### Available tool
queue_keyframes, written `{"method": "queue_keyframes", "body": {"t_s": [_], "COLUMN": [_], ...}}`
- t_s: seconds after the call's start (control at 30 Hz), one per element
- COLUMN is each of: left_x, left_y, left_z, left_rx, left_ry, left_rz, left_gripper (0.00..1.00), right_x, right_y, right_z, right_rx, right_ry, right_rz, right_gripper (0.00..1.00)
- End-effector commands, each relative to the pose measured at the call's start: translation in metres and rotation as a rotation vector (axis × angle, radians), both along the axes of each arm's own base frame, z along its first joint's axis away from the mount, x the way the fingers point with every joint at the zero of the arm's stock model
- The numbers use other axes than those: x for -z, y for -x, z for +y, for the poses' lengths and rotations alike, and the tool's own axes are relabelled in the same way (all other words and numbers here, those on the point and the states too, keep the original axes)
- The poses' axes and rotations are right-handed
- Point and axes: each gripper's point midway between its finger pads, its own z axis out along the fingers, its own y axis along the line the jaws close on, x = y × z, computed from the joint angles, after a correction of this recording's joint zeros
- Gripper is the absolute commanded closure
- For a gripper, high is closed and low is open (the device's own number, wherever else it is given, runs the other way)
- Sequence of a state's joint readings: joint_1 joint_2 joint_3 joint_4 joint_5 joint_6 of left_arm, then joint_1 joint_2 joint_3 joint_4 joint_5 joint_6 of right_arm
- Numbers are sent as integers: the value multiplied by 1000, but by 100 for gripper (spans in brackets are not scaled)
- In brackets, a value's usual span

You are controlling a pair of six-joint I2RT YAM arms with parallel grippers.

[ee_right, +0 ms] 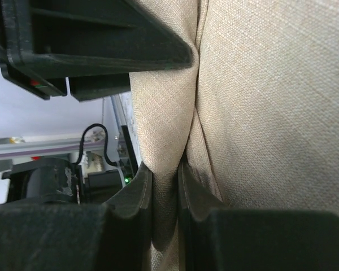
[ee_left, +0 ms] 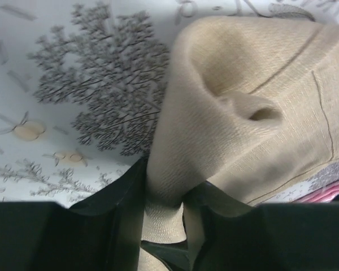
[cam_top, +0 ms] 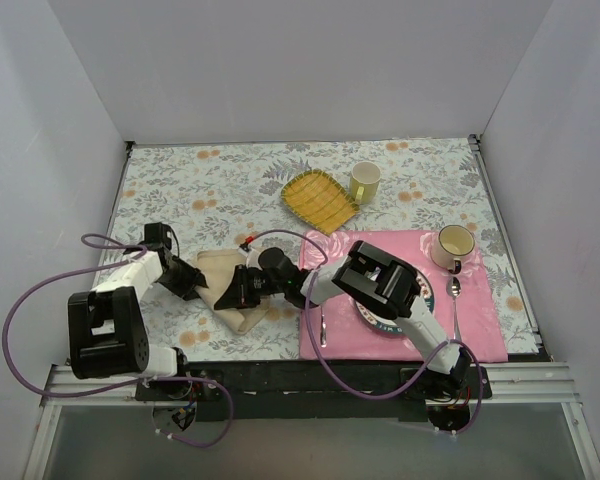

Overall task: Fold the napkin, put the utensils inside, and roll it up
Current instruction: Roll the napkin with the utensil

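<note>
Fold step | napkin [cam_top: 218,268] bunched on table [cam_top: 180,190] left of pink placemat [cam_top: 480,330] | left gripper [ee_left: 165,223] and right gripper [ee_right: 165,192] both pinch its cloth | I'd lift together, draw taut (no twisting), lay edges flush.

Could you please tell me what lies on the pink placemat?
A cup, a spoon, another slim utensil and a plate; the right arm covers most of the plate's top.

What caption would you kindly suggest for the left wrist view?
Left hand pinching a bunched fold of the beige napkin over the floral tablecloth.
</note>
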State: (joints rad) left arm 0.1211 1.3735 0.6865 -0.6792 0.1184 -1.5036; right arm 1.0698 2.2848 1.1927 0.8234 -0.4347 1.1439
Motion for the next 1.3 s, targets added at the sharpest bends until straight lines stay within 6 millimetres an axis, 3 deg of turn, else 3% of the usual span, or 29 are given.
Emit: {"method": "queue_keyframes", "body": {"t_s": [0.0, 0.07, 0.1, 0.2, 0.23, 0.27, 0.33, 0.4, 0.57, 0.8, 0.93, 1.03, 1.07, 1.13, 1.17, 1.23, 1.27], "left_x": [13, 11, 10, 9, 10, 10, 11, 13, 12, 9, 9, 7, 7, 6, 6, 4, 2], "left_y": [-5, -10, -10, -8, -5, -4, 0, 1, 0, 0, 1, 0, -1, -5, -7, -14, -17], "left_z": [6, 7, 5, 0, -2, -2, -6, -10, -8, -16, -17, -15, -14, -12, -11, -14, -17], "left_rx": [32, 48, 52, 63, 64, 61, 56, 57, 68, 71, 75, 80, 82, 106, 112, 154, 171], "left_ry": [-35, -42, -32, -6, 8, 13, 33, 54, 52, 101, 102, 92, 87, 70, 68, 84, 100], "left_rz": [12, -11, -11, -8, 9, 16, 38, 51, 68, 84, 90, 83, 78, 60, 54, 15, -1], "left_gripper": [85, 98, 100, 100, 100, 100, 100, 100, 100, 100, 100, 100, 100, 100, 100, 100, 100], "right_x": [8, 15, 18, 18, 8, 17, 9, 13, -4, -3, 10, 20, 20, 30, 26, 25, 32], "right_y": [-6, -8, -5, -6, -8, -11, -6, -4, -6, -21, -30, -32, -31, -28, -24, -19, -13], "right_z": [-8, -15, -15, -18, -12, -24, -20, -24, -14, 5, 5, -1, -2, -11, -7, -7, -8], "right_rx": [10, -30, -58, -193, -220, -258, -305, -356, -334, -251, -232, -226, -203, -210, -197, -204, -220], "right_ry": [121, 207, 247, 371, 370, 452, 487, 569, 672, 815, 902, 928, 913, 910, 863, 814, 782], "right_rz": [-46, -142, -185, -410, -473, -555, -657, -774, -1025, -1193, -1241, -1228, -1187, -1139, -1093, -1033, -965], "right_gripper": [99, 96, 92, 75, 72, 63, 55, 46, 28, 24, 25, 33, 47, 60, 72, 83, 93]}}
